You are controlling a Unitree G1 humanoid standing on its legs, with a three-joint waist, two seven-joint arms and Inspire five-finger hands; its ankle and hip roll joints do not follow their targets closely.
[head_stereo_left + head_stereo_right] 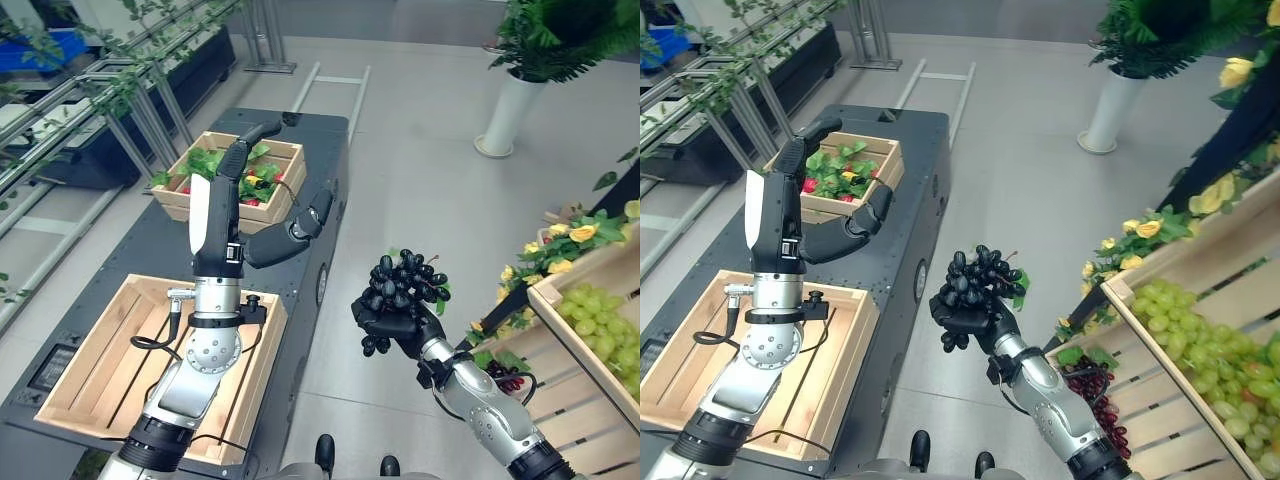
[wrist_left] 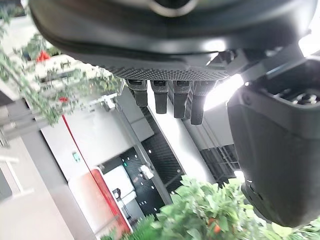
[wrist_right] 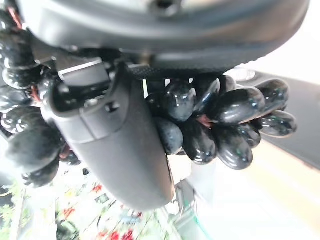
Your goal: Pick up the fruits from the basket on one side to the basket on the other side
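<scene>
I am holding a bunch of black grapes (image 1: pixel 408 281) in my right hand (image 1: pixel 388 322), fingers curled round it, low in the middle of the frame over grey floor (image 1: pixel 420 150). The grapes are glossy, oval and tightly packed. My left hand (image 1: pixel 255 205) is raised and open, holding nothing, above the dark table (image 1: pixel 320 135). An empty wooden crate (image 1: pixel 95 375) is sitting at lower left; a crate of leaves and red fruit (image 1: pixel 225 170) stands beyond it. At right, a crate is holding green grapes (image 1: pixel 1200 340).

1 black grape bunch (image 1: pixel 408 280), 4 wooden crates (image 1: pixel 70 385), 1 white vase (image 1: pixel 508 112).
</scene>
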